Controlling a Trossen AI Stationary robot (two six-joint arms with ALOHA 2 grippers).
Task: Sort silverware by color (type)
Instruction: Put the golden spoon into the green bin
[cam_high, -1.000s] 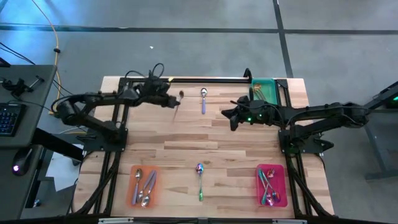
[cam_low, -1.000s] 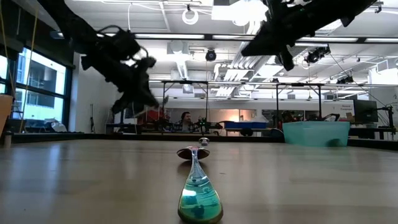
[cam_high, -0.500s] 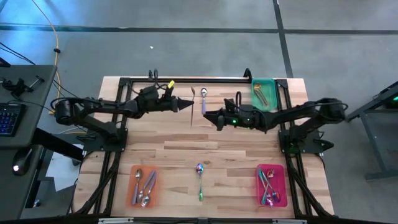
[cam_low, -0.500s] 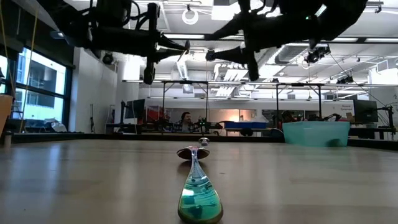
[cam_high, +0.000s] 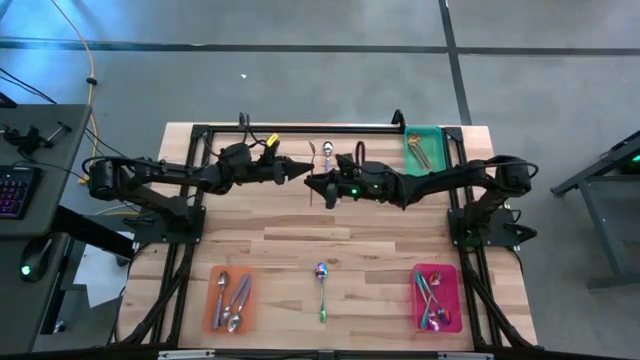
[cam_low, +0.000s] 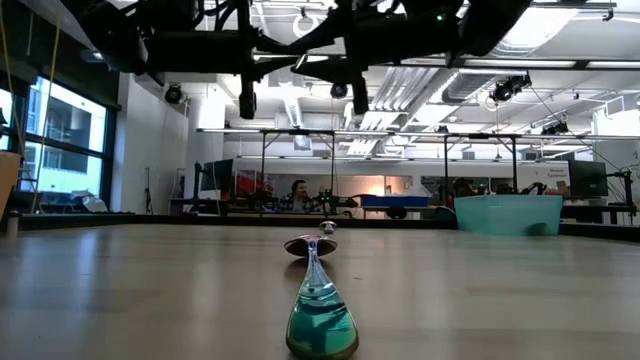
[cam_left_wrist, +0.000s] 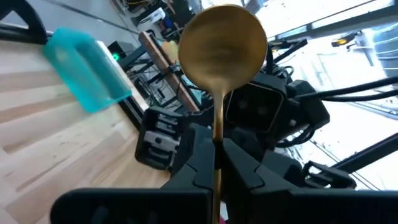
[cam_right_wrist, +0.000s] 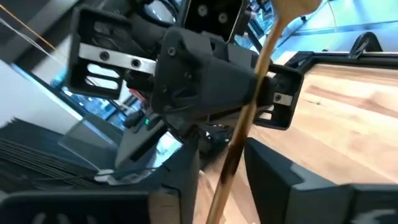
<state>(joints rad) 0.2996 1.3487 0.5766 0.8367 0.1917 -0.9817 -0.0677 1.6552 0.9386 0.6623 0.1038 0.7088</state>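
Sorting is partly done. The orange tray (cam_high: 232, 300) holds several silver spoons (cam_high: 231, 298), the pink tray (cam_high: 437, 298) holds rainbow spoons (cam_high: 432, 299), and the green tray (cam_high: 424, 146) at the far right corner holds at least one gold piece. Two spoons lie loose on the table (cam_high: 400, 230): a rainbow spoon (cam_high: 322, 290) at the near edge between the orange and pink trays, and a spoon (cam_high: 327, 157) at the far edge. A gold spoon (cam_left_wrist: 219, 68) is in the air over the far middle of the table, at the point where both arms meet. The left claw (cam_high: 303, 172) is clenched on the gold spoon's handle, bowl pointing away from the wrist. The right claw (cam_high: 316, 184) stands with its fingers (cam_right_wrist: 186, 174) parted on either side of the handle; whether they touch it cannot be told. Judged from this, a handover toward the green tray is in progress, and at least three spoons remain to be placed. Compared with one second ago, the arms, then well apart, have closed on each other: the left claw has turned and moved toward the centre, and the right arm has extended across to meet it. The trays and loose spoons have not moved.
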